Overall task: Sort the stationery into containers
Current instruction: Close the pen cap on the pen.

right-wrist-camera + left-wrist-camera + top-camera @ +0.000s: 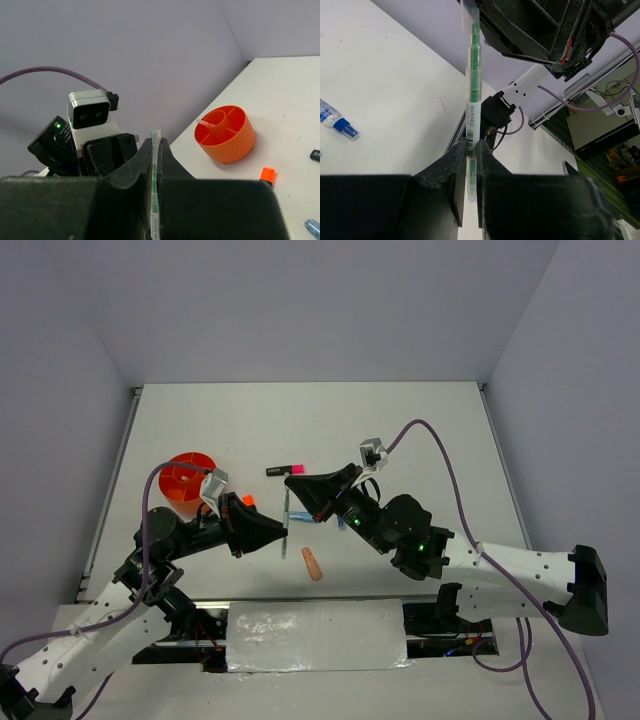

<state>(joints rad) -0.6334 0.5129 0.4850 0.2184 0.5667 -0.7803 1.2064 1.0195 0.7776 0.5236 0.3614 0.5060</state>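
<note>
Top external: pen (286,508) clamped between left gripper (285,533) and right gripper (291,481).

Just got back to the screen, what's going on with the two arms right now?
Both arms are on the same item: a thin green pen is pinched in the left tool at one end and the right tool at the other, held above the table, which looks like a handover. The orange tub sits on the left with one thin pinkish piece in it. A pink-capped highlighter, a peach eraser and a blue marker lie loose on the table.
</note>
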